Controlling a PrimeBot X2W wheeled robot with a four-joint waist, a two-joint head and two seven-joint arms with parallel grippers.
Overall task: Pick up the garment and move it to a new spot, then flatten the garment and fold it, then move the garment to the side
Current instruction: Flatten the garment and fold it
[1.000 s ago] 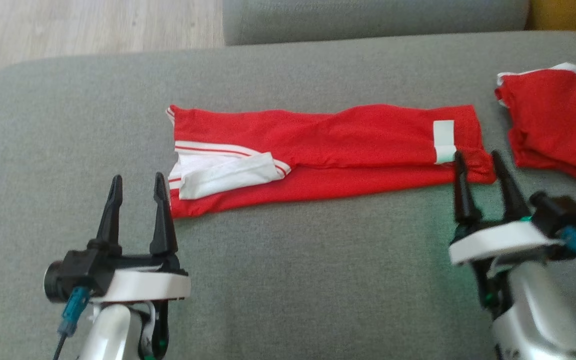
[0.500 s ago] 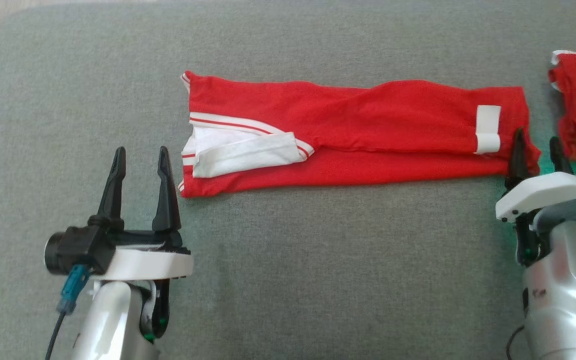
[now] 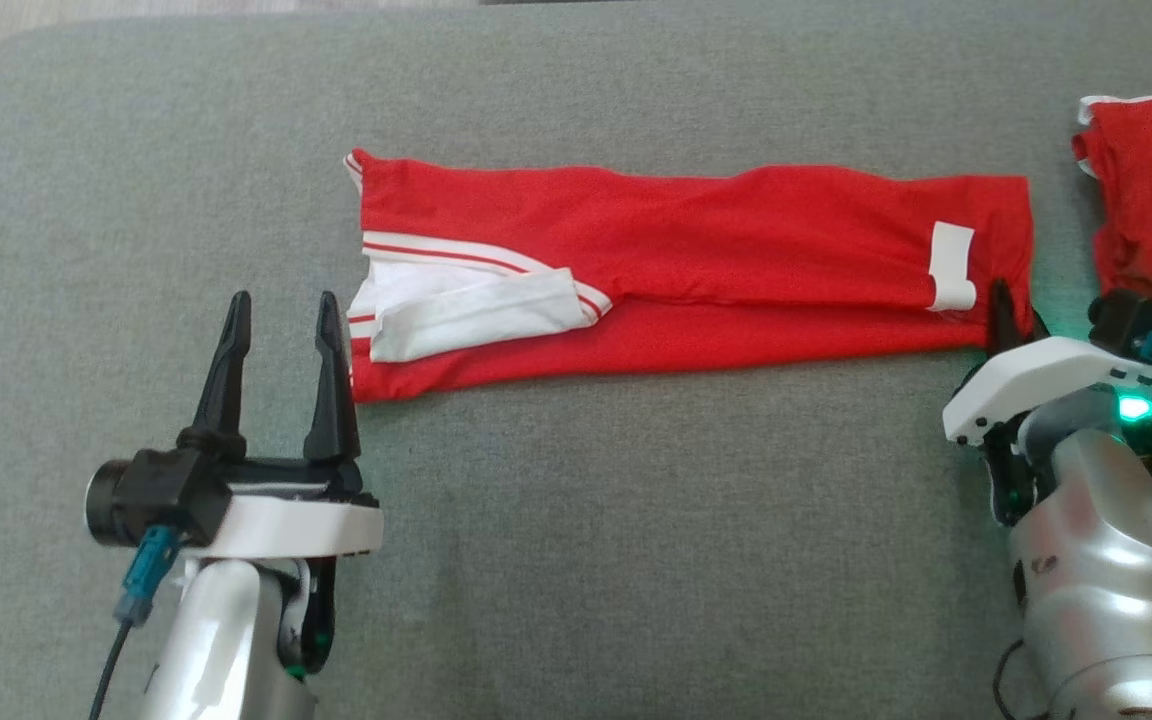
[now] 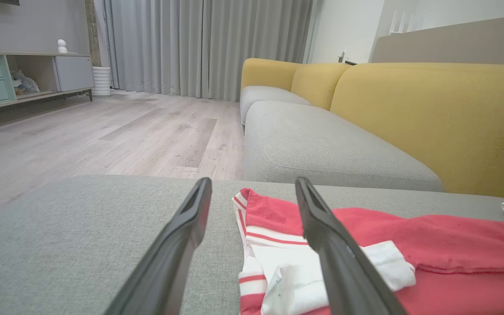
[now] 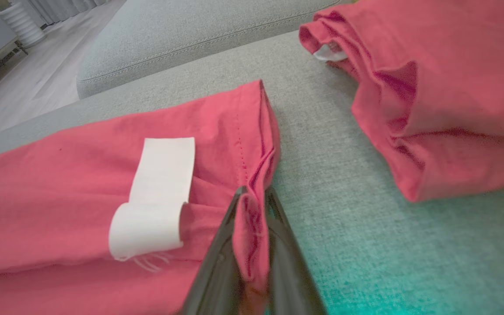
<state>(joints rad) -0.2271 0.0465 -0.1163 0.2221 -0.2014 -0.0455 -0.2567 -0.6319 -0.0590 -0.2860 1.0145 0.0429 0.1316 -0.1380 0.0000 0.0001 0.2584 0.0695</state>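
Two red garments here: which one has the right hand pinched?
The long flat garment in the middle, with the white label near its pinched corner. The crumpled garment at far right lies untouched.

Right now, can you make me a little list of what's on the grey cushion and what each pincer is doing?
surface: grey cushion
main thing: red garment, folded into a long strip lying flat
details: white trim at its left end, white label near its right end
left arm: left pincer open, holding nothing, near the garment's left end
right arm: right pincer shut on the garment's right end, cloth bunched between its fingers
nearby: second red garment, crumpled, lying apart to the right
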